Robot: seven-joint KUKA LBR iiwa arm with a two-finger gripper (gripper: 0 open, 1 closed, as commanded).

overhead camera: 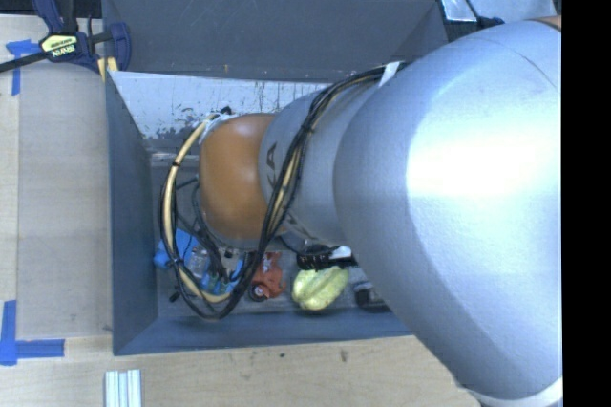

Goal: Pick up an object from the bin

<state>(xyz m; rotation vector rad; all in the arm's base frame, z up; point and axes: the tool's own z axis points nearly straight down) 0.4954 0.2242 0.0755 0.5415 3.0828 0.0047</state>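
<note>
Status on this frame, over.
Arm low in bin, orange wrist cover over left floor. Grip unreadable. Nearest: yellow-green lump, red piece, blue piece.

arm [449,204]: big smooth silver-grey shell, rounded, kinda glossy
wrist cover [234,176]: orange-brown dome, sorta egg-shaped
black cables [286,168]: bundle running off the grey shell and across the orange bit
yellow cable [170,195]: one thin loop round the cover's left side

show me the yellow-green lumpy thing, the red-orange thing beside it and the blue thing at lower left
yellow-green lumpy thing [320,289], camera view, its middle
red-orange thing [269,280], camera view, its middle
blue thing [162,256], camera view, its left end
</note>
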